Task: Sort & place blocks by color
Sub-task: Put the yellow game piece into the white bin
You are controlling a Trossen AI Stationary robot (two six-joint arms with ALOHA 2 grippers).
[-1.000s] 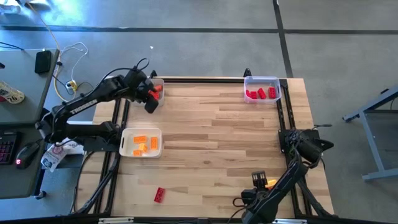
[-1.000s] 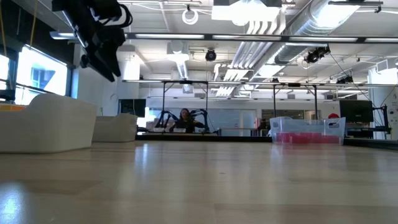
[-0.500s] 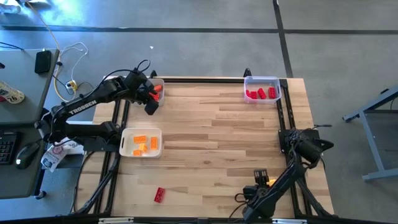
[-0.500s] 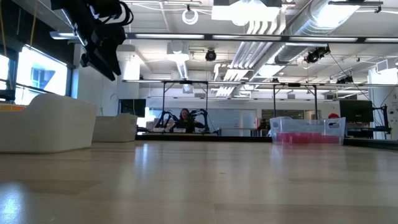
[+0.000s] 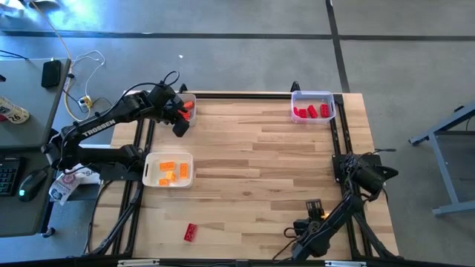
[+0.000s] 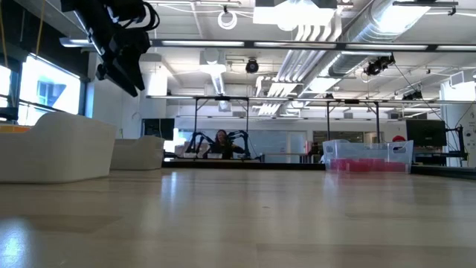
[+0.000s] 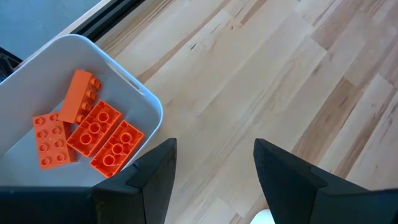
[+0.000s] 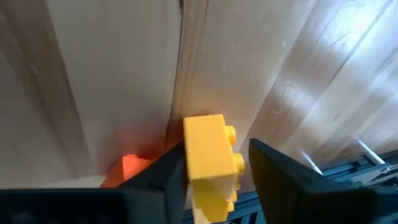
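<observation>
I work over a pale wooden table (image 5: 260, 170) of long planks, ringed by grey floor; the low view shows a bright hall behind it, with ceiling ducts, black frames and a person seated far back.

My left gripper (image 5: 180, 121) hangs at the far left corner, fingers (image 7: 155, 180) spread with nothing between them, just beside a white tray (image 7: 134, 93) holding four orange blocks (image 7: 93, 127) (one lies tilted on its side).

My right gripper (image 5: 315, 210) sits low at the near right edge, its fingers (image 8: 283, 171) on either side of one yellow block (image 8: 211, 152); whether they press it I cannot tell. A patch of orange (image 8: 134, 167) shows beside it.

A second white tray (image 5: 168, 169) on the left side holds several yellow-orange blocks (image 5: 169, 170), about five. The clear tray (image 5: 312, 104) at the far right corner holds red blocks (image 5: 311, 112), roughly three or four. One red block (image 5: 191, 232) lies loose on the wood near the front edge.
</observation>
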